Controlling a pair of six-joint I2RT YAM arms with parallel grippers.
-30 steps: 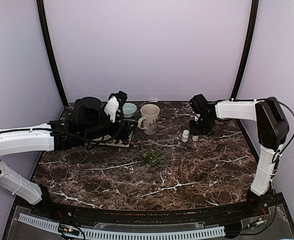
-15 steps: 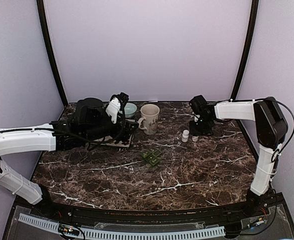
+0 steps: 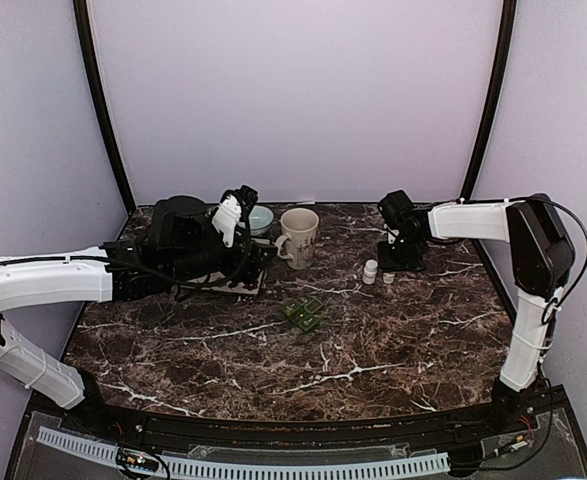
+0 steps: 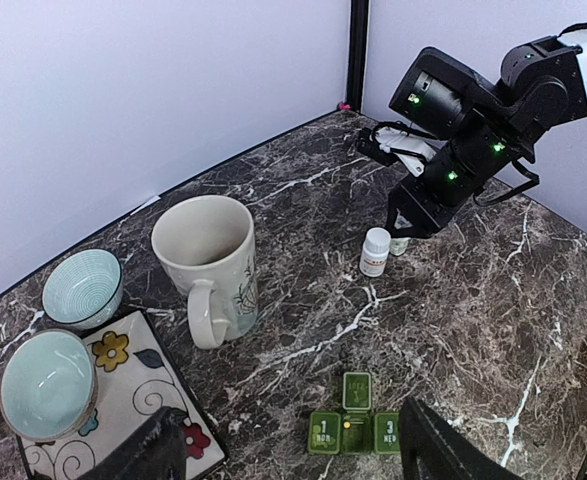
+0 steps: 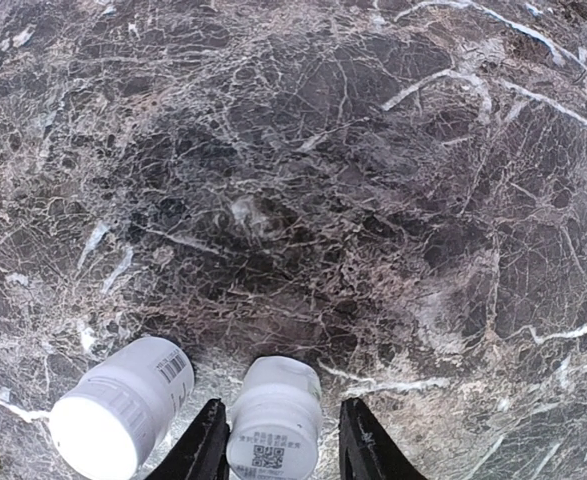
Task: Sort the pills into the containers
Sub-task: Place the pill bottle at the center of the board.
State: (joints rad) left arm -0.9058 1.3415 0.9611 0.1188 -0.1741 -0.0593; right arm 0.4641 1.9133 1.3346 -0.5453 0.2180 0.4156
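Evidently the small white plastic pill bottle (image 5: 273, 425) stands upright at the frame's bottom centre on the dark marble counter (image 5: 373, 200), straddled by the right end effector (image 5: 283, 408), whose fingers (image 5: 208, 445) stand loosely parted.

Not much to read here. The green pill organizer (image 4: 354, 425) has a lid marked "1" at its 9 o'clock and "3" at its 3 o'clock, with tiny letters underneath, looks like MON and WED. The white bottle (image 5: 273, 420) shows a QR code, and the other bottle (image 5: 123, 410) at its 9 o'clock a barcode. Their fine print's too blurry.
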